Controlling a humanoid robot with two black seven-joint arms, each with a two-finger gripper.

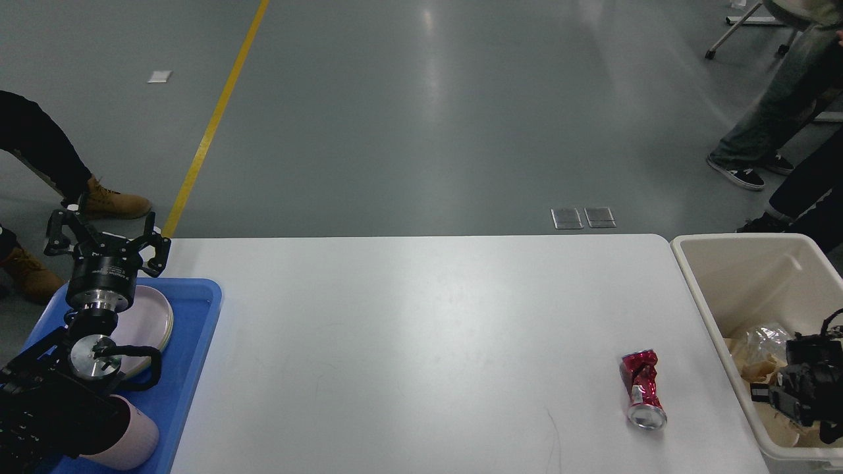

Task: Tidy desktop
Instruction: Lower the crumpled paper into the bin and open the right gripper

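The left arm (72,388) is black, with a ribbed dark casing on its thick lower segment, a round polished metal joint cap (94,356), and a black cable loop (150,368) routed beside that cap. A silver metal collar joins the wrist to a black cylindrical body carrying small white lettering, and this body ends in the left gripper (104,234), built from black linkage fingers. The right gripper (807,388) is a blocky black assembly with a thin black cable arching off its top; its fingers cannot be told apart.

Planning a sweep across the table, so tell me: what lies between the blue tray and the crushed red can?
Nothing: in the head view the desktop is bare from the blue tray to the crushed red can.
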